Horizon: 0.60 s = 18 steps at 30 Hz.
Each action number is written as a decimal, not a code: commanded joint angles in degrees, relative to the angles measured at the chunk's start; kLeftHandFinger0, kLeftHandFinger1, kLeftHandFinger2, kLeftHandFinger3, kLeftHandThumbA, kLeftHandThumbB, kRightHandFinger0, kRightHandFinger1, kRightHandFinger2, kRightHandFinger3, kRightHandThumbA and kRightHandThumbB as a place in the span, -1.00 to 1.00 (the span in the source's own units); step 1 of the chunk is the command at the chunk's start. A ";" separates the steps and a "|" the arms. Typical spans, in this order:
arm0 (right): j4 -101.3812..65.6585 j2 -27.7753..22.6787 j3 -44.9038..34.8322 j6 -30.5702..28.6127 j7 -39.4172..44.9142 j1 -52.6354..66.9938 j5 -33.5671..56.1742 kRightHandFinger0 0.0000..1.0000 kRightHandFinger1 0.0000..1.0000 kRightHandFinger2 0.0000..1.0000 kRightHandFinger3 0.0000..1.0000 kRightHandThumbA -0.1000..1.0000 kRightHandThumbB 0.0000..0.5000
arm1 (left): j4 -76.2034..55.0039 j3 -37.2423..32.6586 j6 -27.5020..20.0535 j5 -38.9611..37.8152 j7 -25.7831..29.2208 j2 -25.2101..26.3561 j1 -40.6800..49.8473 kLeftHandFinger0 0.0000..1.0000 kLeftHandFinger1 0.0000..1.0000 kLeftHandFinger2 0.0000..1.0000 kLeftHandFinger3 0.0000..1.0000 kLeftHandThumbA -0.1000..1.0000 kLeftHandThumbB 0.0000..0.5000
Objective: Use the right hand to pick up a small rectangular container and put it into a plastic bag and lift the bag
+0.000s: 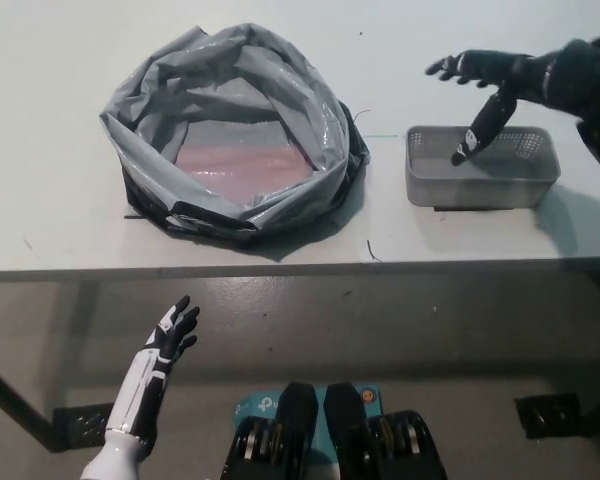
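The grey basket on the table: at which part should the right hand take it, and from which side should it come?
Probably from above, across the short width. The grey basket stands upright with its mouth open, and its long walls are thin rims that fingers can clamp. The open right hand is above its far rim, not touching it.

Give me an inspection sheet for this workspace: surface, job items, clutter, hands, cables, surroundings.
Surface: white table, a few dark specks and thin marks.
Job's things: grey plastic bag open and upright at table left, something flat and pinkish inside; small grey mesh container to its right, apart from it, empty.
Clutter: nothing seen.
Hands: black right hand open above the container's far rim, holding nothing; white left hand open, resting below the table edge.
Cables: nothing seen.
Surroundings: floor below the table, dark table leg at lower left.
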 commanded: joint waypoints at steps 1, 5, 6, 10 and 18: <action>5.62 0.77 3.50 0.92 5.63 -7.78 -6.64 1.00 1.00 1.00 1.00 1.00 1.00 | -2.51 0.24 -2.50 1.25 0.28 0.99 0.31 1.00 1.00 1.00 1.00 1.00 -0.11; 10.61 2.29 5.01 -2.01 5.95 -8.91 -7.66 1.00 1.00 1.00 1.00 1.00 0.98 | -2.21 0.06 -3.00 1.32 0.29 0.97 0.64 1.00 1.00 1.00 1.00 1.00 -0.12; 10.83 2.64 5.72 -1.34 5.05 -8.86 -8.88 1.00 1.00 1.00 1.00 1.00 1.00 | -2.05 0.05 -3.23 1.38 0.30 0.99 0.65 1.00 1.00 1.00 1.00 1.00 -0.12; 13.20 3.75 5.67 -1.73 3.88 -9.09 -10.04 1.00 1.00 1.00 1.00 1.00 1.00 | -2.12 0.07 -3.33 1.64 0.25 1.07 0.65 1.00 1.00 1.00 1.00 1.00 -0.11; 14.26 4.74 4.53 -2.74 4.27 -8.83 -11.22 1.00 1.00 1.00 1.00 1.00 1.00 | -1.90 0.17 -3.52 1.63 0.05 1.17 0.24 1.00 1.00 1.00 1.00 1.00 -0.07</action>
